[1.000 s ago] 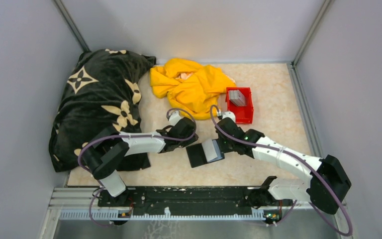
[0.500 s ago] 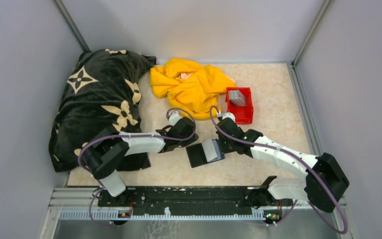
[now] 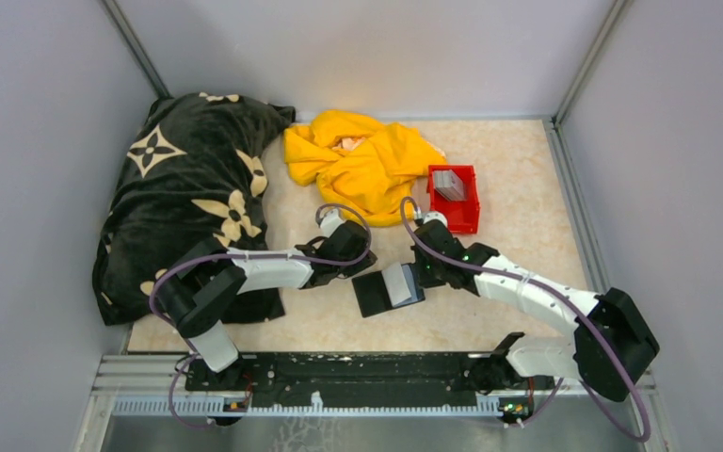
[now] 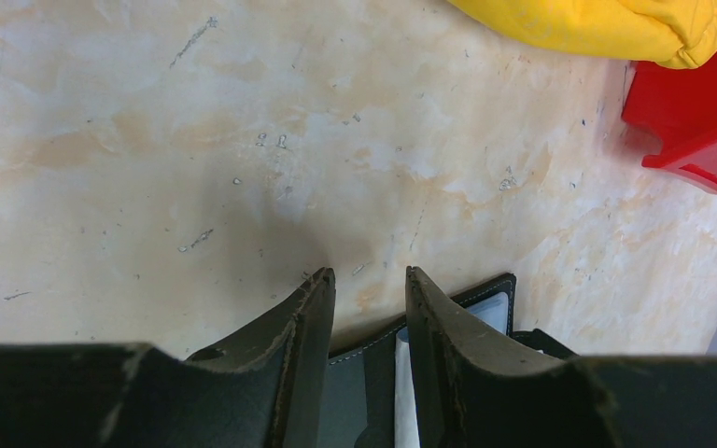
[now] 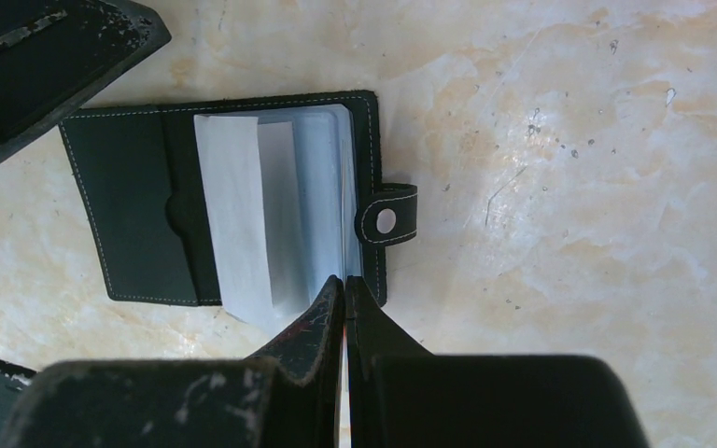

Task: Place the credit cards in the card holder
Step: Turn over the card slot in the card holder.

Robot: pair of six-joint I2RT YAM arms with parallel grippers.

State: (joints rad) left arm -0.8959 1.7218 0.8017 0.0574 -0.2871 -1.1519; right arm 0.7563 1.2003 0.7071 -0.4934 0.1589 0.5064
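Right gripper [image 5: 345, 285], jaws pressed shut, has its tips at the 6 o'clock edge of the card holder [image 5: 140, 215], while the left gripper [image 4: 369, 280] rests half-spread and empty beside the holder's other flap. To load well, one clear sleeve probably needs parting first. From above, the black holder lies open, with the grey credit cards [image 3: 449, 184] in the red bin [image 3: 466, 222] at its 1 o'clock.
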